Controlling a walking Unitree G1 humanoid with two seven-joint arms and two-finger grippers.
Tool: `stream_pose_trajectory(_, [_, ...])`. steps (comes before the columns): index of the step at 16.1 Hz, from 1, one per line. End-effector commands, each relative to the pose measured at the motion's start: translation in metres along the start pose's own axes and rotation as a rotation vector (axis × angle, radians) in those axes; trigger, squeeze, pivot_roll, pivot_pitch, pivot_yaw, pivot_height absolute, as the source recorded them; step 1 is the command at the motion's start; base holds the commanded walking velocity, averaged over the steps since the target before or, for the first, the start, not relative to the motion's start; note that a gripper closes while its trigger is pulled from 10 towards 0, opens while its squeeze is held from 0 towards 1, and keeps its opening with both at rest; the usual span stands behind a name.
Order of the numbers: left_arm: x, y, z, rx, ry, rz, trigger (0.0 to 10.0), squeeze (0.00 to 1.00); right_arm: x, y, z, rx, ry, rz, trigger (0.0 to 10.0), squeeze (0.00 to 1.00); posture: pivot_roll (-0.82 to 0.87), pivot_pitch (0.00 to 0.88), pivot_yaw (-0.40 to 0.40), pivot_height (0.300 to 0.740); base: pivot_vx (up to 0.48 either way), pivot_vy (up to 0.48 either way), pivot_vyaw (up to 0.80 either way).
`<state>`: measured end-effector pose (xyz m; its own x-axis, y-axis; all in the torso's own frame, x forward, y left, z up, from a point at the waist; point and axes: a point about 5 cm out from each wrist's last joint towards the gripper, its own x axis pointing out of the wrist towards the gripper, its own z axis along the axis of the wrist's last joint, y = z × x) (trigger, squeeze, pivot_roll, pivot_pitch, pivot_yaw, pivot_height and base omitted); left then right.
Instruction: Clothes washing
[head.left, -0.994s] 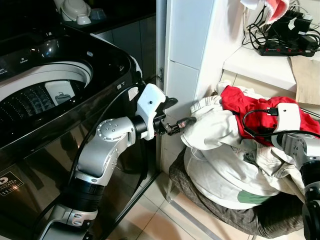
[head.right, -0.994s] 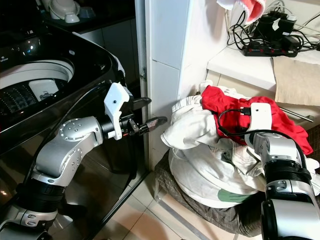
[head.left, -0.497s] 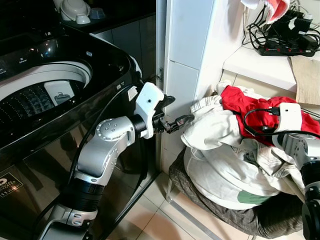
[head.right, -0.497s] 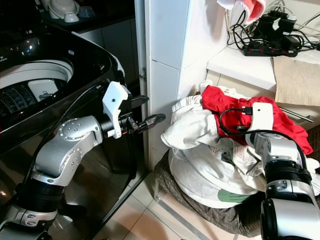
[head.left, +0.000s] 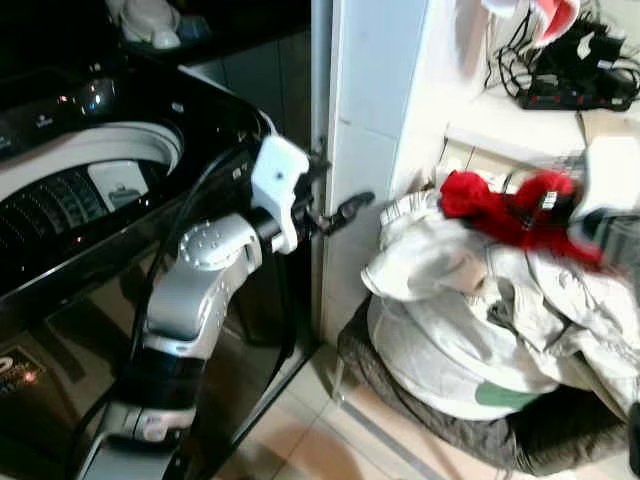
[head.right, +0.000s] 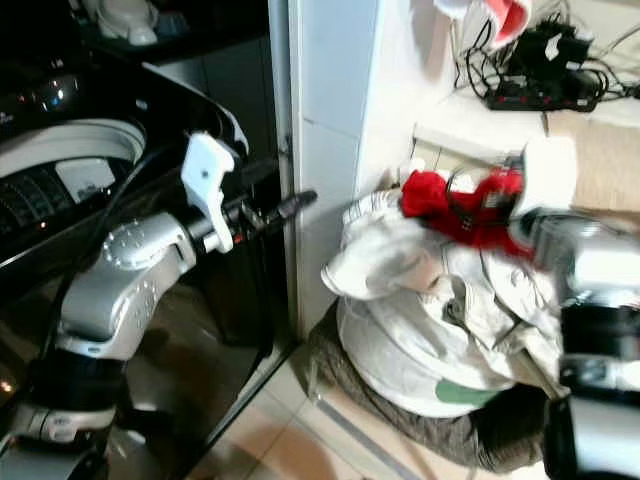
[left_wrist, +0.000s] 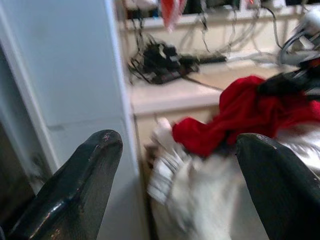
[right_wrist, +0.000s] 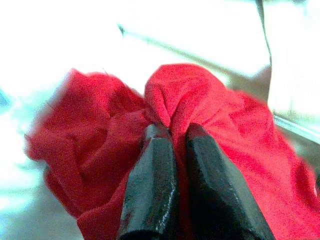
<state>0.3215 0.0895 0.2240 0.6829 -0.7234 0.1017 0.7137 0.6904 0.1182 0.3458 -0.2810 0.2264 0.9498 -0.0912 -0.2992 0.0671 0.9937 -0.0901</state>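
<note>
A red garment (head.left: 497, 206) is bunched and raised off the top of a pile of white clothes (head.left: 445, 300). In the right wrist view my right gripper (right_wrist: 177, 131) is shut on a fold of this red cloth (right_wrist: 210, 110). The right wrist (head.left: 610, 172) is blurred above the pile. My left gripper (head.left: 346, 210) hangs open and holds nothing, between the black top-loading washing machine (head.left: 120, 120) and the pile. Its two fingers (left_wrist: 85, 180) stand wide apart, pointing toward the red garment (left_wrist: 240, 115). The washer's drum opening (head.left: 70, 190) is uncovered.
The clothes lie in a dark basket (head.left: 440, 425) on the tiled floor (head.left: 310, 445). A white tiled pillar (head.left: 375, 90) stands between washer and pile. A shelf (head.left: 500, 125) behind holds a power strip with tangled cables (head.left: 570, 85).
My right gripper has lifted the red garment up and leftward, bunching it. My left arm has risen and drawn its gripper away from the white clothes. The picture is now blurred.
</note>
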Motion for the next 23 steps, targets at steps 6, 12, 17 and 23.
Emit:
stream_pose_trajectory(6, [0.021, 0.009, 0.082, 0.049, -0.306, 0.074, 10.0, 0.00, -0.074, 0.084, 0.105, 0.067, -0.444, 0.695, 0.0, 0.00, -0.08, 0.000, -0.004, 0.740, 0.000, 0.000, 0.00])
stream_pose_trajectory(12, [0.024, -0.005, 0.079, -0.102, -0.274, -0.116, 10.0, 1.00, -0.099, 0.103, 0.100, 0.087, -0.527, 0.947, 0.0, 0.00, -0.07, 0.000, -0.005, 0.740, 0.000, 0.000, 0.00])
stream_pose_trajectory(17, [0.018, -0.033, 0.045, -0.207, -0.131, -0.342, 10.0, 0.00, -0.114, 0.102, 0.108, 0.169, -0.622, 1.047, 0.0, 0.00, -0.07, 0.000, -0.005, 0.740, 0.000, 0.000, 0.00])
stream_pose_trajectory(23, [0.024, -0.018, 0.058, -0.286, -0.257, -0.205, 0.0, 0.00, -0.115, 0.105, 0.104, 0.156, -0.595, 1.050, 0.0, 0.00, -0.08, 0.000, -0.001, 0.740, 0.000, 0.000, 0.00])
